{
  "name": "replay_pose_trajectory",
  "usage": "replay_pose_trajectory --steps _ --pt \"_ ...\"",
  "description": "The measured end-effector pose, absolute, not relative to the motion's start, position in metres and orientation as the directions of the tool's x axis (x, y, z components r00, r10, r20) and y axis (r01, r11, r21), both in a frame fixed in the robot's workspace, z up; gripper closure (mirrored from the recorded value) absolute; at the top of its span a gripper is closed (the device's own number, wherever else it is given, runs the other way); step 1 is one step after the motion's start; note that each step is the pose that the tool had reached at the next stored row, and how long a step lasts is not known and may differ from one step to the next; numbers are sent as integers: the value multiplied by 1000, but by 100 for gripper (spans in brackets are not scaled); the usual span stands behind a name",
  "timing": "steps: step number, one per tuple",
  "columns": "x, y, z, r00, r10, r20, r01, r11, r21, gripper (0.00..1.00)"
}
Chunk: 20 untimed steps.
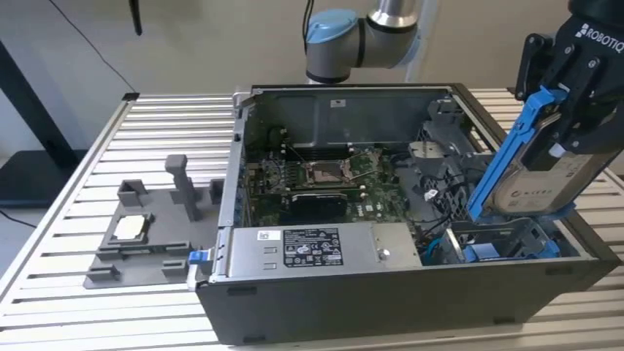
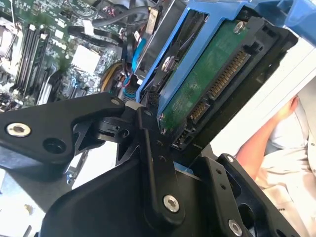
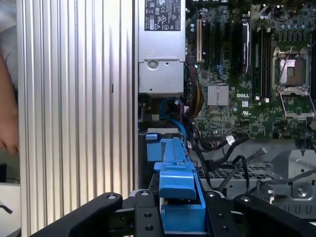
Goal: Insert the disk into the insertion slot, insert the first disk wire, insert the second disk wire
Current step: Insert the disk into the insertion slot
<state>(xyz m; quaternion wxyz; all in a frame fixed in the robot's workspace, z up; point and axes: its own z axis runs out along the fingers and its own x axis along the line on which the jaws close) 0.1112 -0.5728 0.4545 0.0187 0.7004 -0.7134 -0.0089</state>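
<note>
The disk (image 1: 546, 172) hangs at the right edge of the exterior view, pinched by its sides in my gripper (image 1: 568, 135), which grips near its upper end. Its long axis stands steeply, leaning toward the upper right. The lower end points down at the insertion slot (image 1: 497, 245), just beneath it in the lower-right corner of the computer case (image 1: 390, 307), beside the power-supply box (image 1: 312, 252).

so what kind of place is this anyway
Most likely a robotics lab bench for computer assembly trials: an open computer case sits on a slatted metal table, the claw of a robot arm holds the disk above the case, and a grey parts fixture stands beside it.
</note>
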Motion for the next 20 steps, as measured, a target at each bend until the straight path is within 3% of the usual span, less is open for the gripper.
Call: replay_pose_trajectory --steps 20 --pt "111 -573 428 -18 -1000 14 -999 19 39 67"
